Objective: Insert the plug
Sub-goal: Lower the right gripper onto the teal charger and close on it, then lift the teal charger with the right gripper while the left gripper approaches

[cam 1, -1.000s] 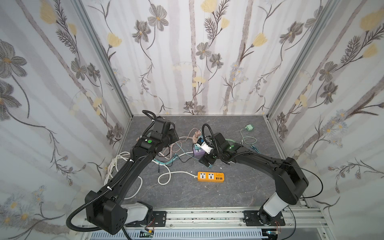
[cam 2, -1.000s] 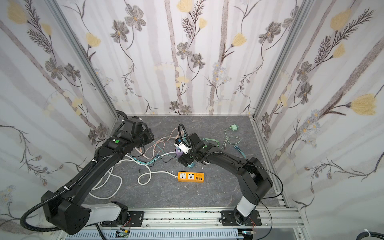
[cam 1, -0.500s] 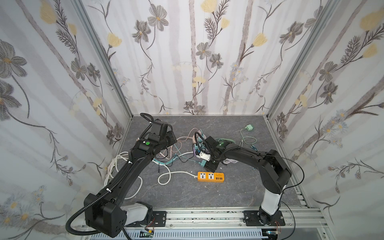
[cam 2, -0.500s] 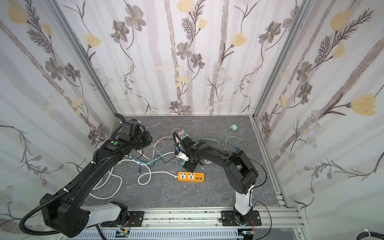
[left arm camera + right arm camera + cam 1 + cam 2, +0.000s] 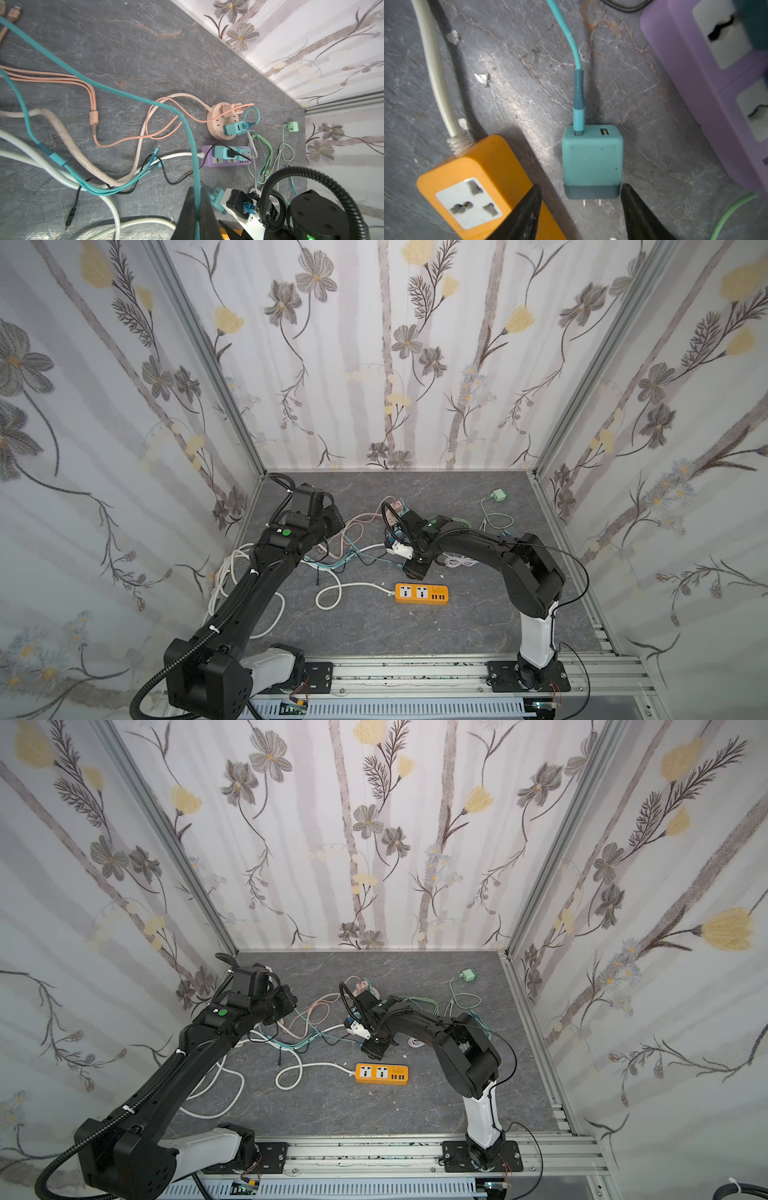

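Observation:
The teal plug [image 5: 591,162] lies flat on the grey floor, two prongs facing my right gripper [image 5: 581,188]. That gripper is open, one finger on each side of the plug's dark pronged end, neither touching it. A teal cable [image 5: 576,60] runs out of the plug's USB port. My left gripper [image 5: 197,189] is shut on the teal cable [image 5: 187,133], which rises in a loose curve from its fingertips. The orange power strip [image 5: 473,187] lies just beside the plug, one socket showing. In both top views the strip [image 5: 421,593] [image 5: 381,1074] sits in front of the right gripper [image 5: 413,568].
A purple power strip [image 5: 227,158] with chargers plugged in lies close to the plug. Behind it sits a pink round socket hub [image 5: 225,122]. A green adapter [image 5: 500,494] lies at the back right. Tangled pink, teal, black and white cables [image 5: 332,547] cover the floor's left middle.
My right gripper has come down toward the front, over the teal plug, and its jaws have narrowed. The left arm has shifted a little to the left, still holding the cable.

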`<state>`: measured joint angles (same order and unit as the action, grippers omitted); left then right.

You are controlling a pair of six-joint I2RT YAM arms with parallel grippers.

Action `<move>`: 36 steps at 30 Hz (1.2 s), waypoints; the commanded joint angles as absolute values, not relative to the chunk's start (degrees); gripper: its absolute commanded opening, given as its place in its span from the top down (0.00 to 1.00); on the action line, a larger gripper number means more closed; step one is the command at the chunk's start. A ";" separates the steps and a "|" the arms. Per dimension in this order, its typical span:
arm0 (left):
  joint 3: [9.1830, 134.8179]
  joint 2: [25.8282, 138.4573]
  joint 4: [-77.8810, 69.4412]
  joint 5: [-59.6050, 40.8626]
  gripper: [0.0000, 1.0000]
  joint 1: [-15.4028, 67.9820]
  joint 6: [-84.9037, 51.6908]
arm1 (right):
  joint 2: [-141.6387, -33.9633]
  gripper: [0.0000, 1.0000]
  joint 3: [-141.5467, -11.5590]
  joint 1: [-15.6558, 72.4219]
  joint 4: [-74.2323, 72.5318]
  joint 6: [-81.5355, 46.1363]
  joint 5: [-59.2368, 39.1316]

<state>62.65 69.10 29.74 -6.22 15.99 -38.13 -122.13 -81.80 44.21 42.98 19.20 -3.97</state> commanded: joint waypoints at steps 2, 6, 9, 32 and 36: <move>62.04 68.19 28.96 -9.32 1.00 14.33 -37.91 | -123.90 0.40 -82.31 44.30 40.99 16.94 -3.93; 62.12 68.64 29.97 -10.26 1.00 13.41 -36.70 | -125.12 0.46 -82.44 44.29 39.39 16.58 -2.99; 61.56 68.81 29.45 -11.77 1.00 12.65 -36.65 | -125.25 0.49 -81.97 45.95 37.14 15.50 -3.62; 62.95 64.69 41.26 -4.96 0.24 9.91 -27.83 | -116.45 0.64 -71.92 46.73 21.09 22.07 -4.46; 65.24 63.80 51.21 0.49 0.20 9.93 -25.89 | -113.25 0.64 -68.36 47.13 16.10 24.62 -5.16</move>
